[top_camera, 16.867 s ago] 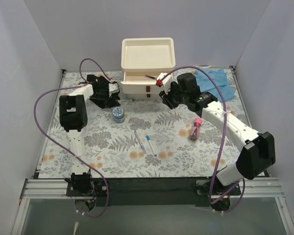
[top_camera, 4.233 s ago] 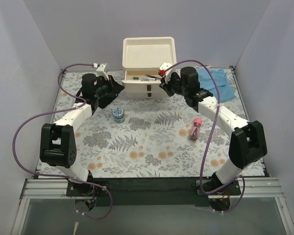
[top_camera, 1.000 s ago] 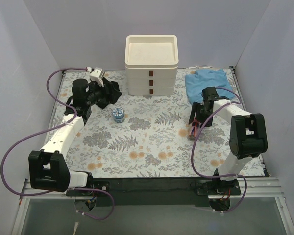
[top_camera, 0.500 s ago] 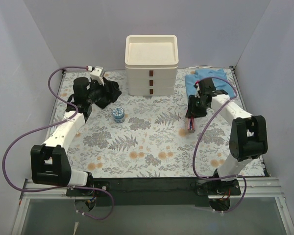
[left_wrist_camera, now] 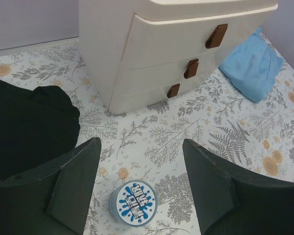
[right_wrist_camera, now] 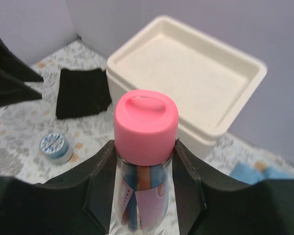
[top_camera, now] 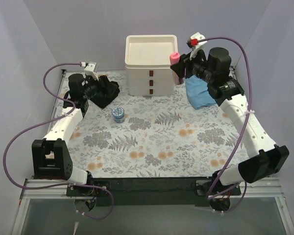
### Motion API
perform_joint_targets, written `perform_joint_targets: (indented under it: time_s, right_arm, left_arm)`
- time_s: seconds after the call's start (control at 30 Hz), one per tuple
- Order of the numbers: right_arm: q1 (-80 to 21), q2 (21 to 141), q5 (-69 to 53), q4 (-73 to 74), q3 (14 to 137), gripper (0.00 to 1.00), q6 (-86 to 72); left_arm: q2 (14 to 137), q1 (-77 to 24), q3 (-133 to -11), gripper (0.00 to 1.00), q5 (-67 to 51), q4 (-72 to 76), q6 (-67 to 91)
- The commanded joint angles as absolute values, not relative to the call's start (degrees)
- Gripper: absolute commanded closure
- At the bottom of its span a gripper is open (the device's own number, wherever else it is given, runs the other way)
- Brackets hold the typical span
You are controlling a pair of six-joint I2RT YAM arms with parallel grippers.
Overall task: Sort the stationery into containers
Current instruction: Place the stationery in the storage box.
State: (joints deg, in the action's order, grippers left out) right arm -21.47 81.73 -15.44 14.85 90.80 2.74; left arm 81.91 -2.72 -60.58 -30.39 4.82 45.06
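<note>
The cream-white three-drawer organiser [top_camera: 151,78] stands at the back, drawers shut, its tray top [top_camera: 151,50] bare; it also shows in the left wrist view [left_wrist_camera: 157,46] and right wrist view [right_wrist_camera: 186,78]. My right gripper [top_camera: 179,66] is shut on the pink-capped clear tube [right_wrist_camera: 145,147], held in the air beside the tray's right edge [top_camera: 175,58]. The small blue round tub [top_camera: 118,114] stands on the mat; in the left wrist view [left_wrist_camera: 133,202] it lies below my open, empty left gripper [left_wrist_camera: 139,191]. No pens or markers lie on the mat.
A black cloth [top_camera: 108,93] lies left of the organiser under my left gripper [top_camera: 100,88]. A blue cloth [top_camera: 201,93] lies right of the organiser below my right arm. The floral mat [top_camera: 152,142] covers the table between purple walls.
My right gripper has lifted the pink-capped tube from the mat up and back to the organiser's top right. The left gripper has shifted slightly back.
</note>
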Motion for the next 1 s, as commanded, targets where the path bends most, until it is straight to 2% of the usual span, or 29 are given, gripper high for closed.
perform_joint_targets:
  time_s: [0.0, 0.2, 0.3, 0.57, 0.97]
  right_arm:
    - [-24.95, 82.26, -8.54, -20.46, 83.35, 0.99, 10.89]
    - [-25.84, 94.29, -0.27, -39.15, 89.56, 0.99, 13.62]
    - [-25.66, 99.57, -0.27, -42.18, 92.98, 0.99, 12.75]
    - [-23.38, 112.3, 3.6, -41.4, 106.76, 0.99, 8.0]
    - [-20.92, 125.59, 5.89, -38.67, 121.02, 0.99, 4.75]
  left_arm:
    - [82.53, -2.55, -62.14, 0.33, -27.69, 6.59, 48.25]
    - [82.18, -2.55, -61.96, 0.33, -26.37, 3.61, 44.05]
    - [81.91, -2.55, -61.96, 0.33, -24.71, 3.43, 41.23]
    - [83.14, -1.93, -63.02, 0.31, -20.57, 2.2, 40.43]
    - [86.83, -0.09, -65.21, 0.3, -21.7, 0.7, 40.16]
